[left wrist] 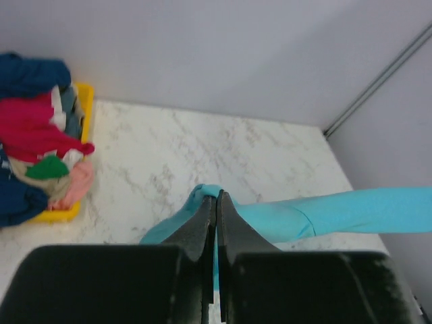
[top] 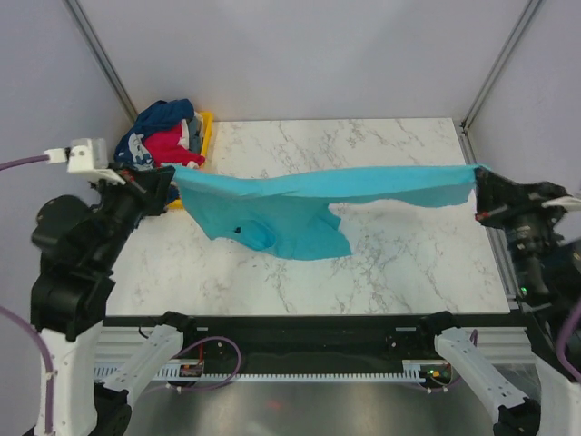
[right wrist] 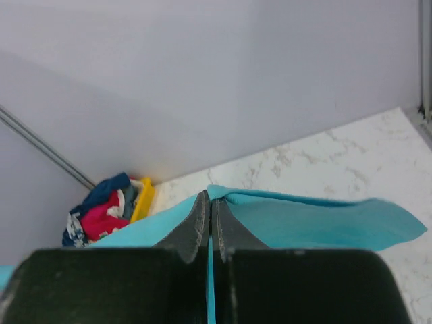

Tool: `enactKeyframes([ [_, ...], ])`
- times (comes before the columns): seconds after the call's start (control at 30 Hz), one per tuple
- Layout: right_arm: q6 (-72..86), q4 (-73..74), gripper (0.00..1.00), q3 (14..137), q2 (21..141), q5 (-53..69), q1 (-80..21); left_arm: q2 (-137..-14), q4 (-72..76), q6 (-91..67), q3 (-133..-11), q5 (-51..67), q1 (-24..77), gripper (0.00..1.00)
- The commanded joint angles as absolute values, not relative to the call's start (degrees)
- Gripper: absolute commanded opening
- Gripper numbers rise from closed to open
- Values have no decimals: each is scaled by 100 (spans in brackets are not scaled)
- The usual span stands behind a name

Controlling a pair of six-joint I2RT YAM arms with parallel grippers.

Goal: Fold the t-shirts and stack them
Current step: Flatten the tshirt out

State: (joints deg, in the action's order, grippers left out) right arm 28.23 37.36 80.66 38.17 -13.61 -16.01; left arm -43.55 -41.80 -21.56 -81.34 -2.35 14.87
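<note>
The turquoise t-shirt (top: pixel 300 204) hangs stretched in the air across the table between my two grippers, its lower part drooping toward the marble top. My left gripper (top: pixel 171 180) is shut on its left end; in the left wrist view the cloth (left wrist: pixel 324 214) bunches over the closed tips of that gripper (left wrist: pixel 217 197). My right gripper (top: pixel 478 186) is shut on its right end; in the right wrist view the shirt (right wrist: pixel 304 219) spreads on both sides of that gripper (right wrist: pixel 210 198). A pile of other t-shirts, navy (top: pixel 163 116) and red (top: pixel 170 145), lies at the back left.
The pile sits in a yellow tray (top: pixel 205 136) at the table's back left corner, also in the left wrist view (left wrist: pixel 84 115) and the right wrist view (right wrist: pixel 143 197). Grey walls with metal posts enclose the marble table (top: pixel 408 254) on three sides.
</note>
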Motion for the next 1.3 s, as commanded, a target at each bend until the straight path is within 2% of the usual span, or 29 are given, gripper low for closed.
enactKeyframes([
  [0.0,2400,4184,0,8735,3490,-1819,-1617,-4149,-4069,-1468,-9086,272,1459,2],
  [0.27,2215,4333,0,9606,2856,-2714,-1617,-3744,-3210,-1292,-10195,1089,1459,2],
  [0.37,2075,4473,0,9851,3198,-3030,-1626,-3893,-2962,-1388,-10466,1380,1433,2],
  [0.5,1890,4614,0,10177,4067,-3435,-1626,-4691,-2997,-1520,-10608,1363,1433,2],
  [0.7,2064,4798,0,10073,6114,-3779,-1626,-6782,-3479,-1302,-10845,1011,1433,2],
  [0.73,2144,4808,0,9968,6657,-3849,-1617,-7725,-4020,-1214,-11159,1011,1398,2],
  [0.83,2399,4616,0,9652,7642,-4139,-1443,-9180,-4639,-994,-11679,1002,1301,2],
  [0.9,2478,4431,0,9309,8092,-3887,-1179,-10420,-4877,-984,-12066,941,1178,8],
  [0.93,2444,4003,0,9038,8486,-3641,-838,-10772,-5035,-1002,-12407,914,1143,17],
  [0.97,2417,3790,5,8957,8708,-2916,-652,-11576,-5210,-1028,-12662,940,1047,30],
  [1.0,2434,3736,27,9000,8988,-2622,-476,-11923,-5395,-1133,-12961,1062,1002,37],
  [1.03,2356,3822,55,9252,9557,-2384,-275,-12292,-5901,-1169,-13616,1072,967,44],
  [1.07,2286,3867,88,9359,9771,-2173,-255,-12522,-6089,-1195,-13841,1046,958,51],
  [1.1,2250,3893,98,9439,9930,-2154,-264,-12655,-6160,-1195,-13895,994,967,57],
  [1.2,2136,3692,98,9247,9994,-1935,-255,-12272,-5968,-1353,-13335,757,967,81],
  [1.23,2144,3552,98,9055,9897,-1890,-264,-12148,-5924,-1388,-13011,704,975,97],
  [1.27,2153,3472,98,8940,9844,-1811,-255,-11990,-5828,-1441,-12843,634,993,99],
])
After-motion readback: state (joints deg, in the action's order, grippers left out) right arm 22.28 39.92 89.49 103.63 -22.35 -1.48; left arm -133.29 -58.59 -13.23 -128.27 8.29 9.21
